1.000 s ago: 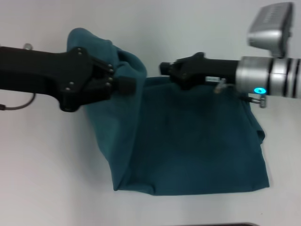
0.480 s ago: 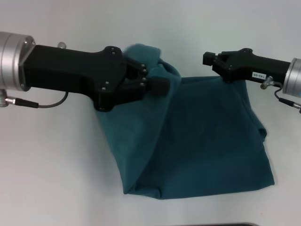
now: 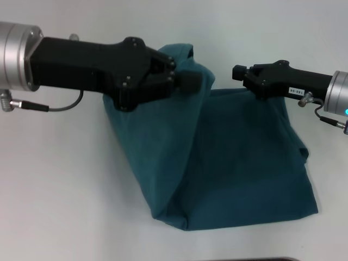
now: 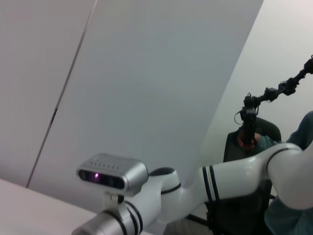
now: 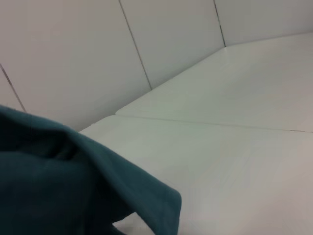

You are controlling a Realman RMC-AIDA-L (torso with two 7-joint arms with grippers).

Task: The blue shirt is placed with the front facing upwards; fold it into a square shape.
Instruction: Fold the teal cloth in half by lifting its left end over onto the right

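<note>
The blue shirt (image 3: 239, 163) lies partly folded on the white table, plain teal side up, and no lettering shows. My left gripper (image 3: 187, 81) is shut on the shirt's left part. It holds that part raised as a hanging fold (image 3: 147, 141) over the middle. My right gripper (image 3: 239, 72) hovers at the shirt's far edge on the right, just off the cloth. A bunched teal fold of the shirt (image 5: 73, 186) fills the near corner of the right wrist view. The left wrist view shows my right arm (image 4: 195, 191).
Bare white table (image 3: 60, 206) surrounds the shirt on all sides. Pale wall panels (image 5: 73, 54) stand behind the table. A dark strip shows at the table's near edge (image 3: 266, 259).
My left gripper has carried the lifted fold to the right, over the shirt's middle. The right gripper drew back right from the far edge, then came slightly left again.
</note>
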